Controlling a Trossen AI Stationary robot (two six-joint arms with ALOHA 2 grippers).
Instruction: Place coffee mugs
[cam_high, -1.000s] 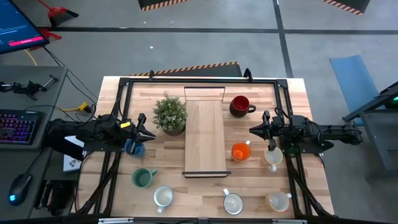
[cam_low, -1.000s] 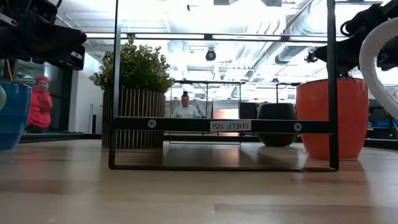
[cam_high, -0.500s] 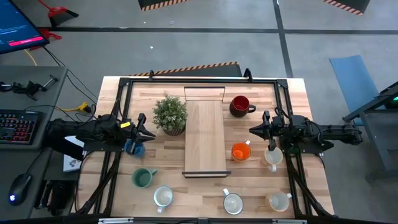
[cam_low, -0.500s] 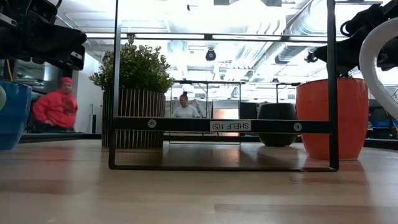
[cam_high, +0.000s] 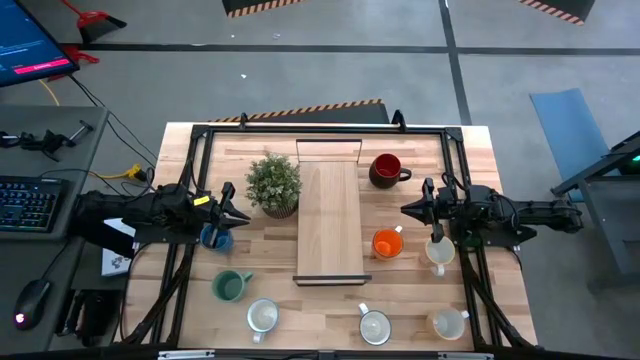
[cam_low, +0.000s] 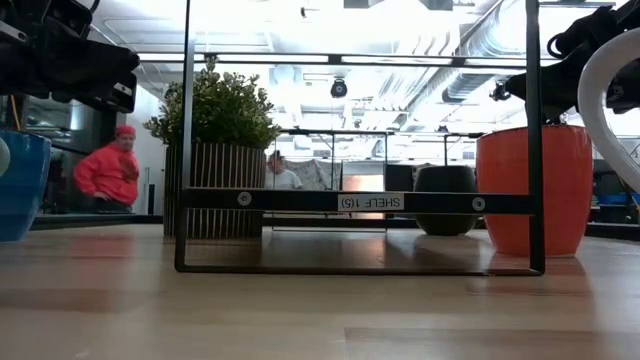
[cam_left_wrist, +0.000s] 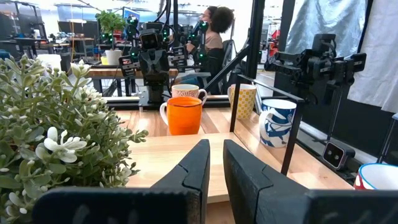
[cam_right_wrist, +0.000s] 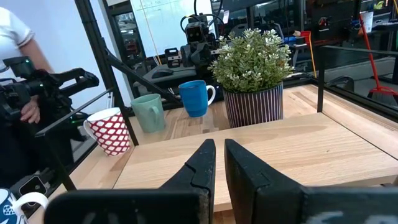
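On your pale wooden plank surface (cam_high: 330, 300) you have:

- Long light-wood shelf board (cam_high: 330, 220) in a thin black metal frame, at the centre.
- Glossy dark red round ceramic mug (cam_high: 385, 170), beside the board's far right corner, handle pointing right.
- Smooth orange ceramic mug (cam_high: 386, 243), just right of the board.
- Cream ceramic mug (cam_high: 439, 252), right of the orange one, under the right arm.
- Blue ceramic mug (cam_high: 215, 238), under the left arm.
- Teal green ceramic mug (cam_high: 230, 286), near the front left.
- Three patterned ceramic mugs along the front edge (cam_high: 262, 317) (cam_high: 374, 326) (cam_high: 448, 323).
- Leafy green plant in a ribbed striped pot (cam_high: 274, 186), left of the board.

Your left gripper (cam_high: 244, 215) hovers just beside the plant, fingers nearly together, empty. Your right gripper (cam_high: 406, 209) hangs between the red and orange mugs, clenched on nothing.
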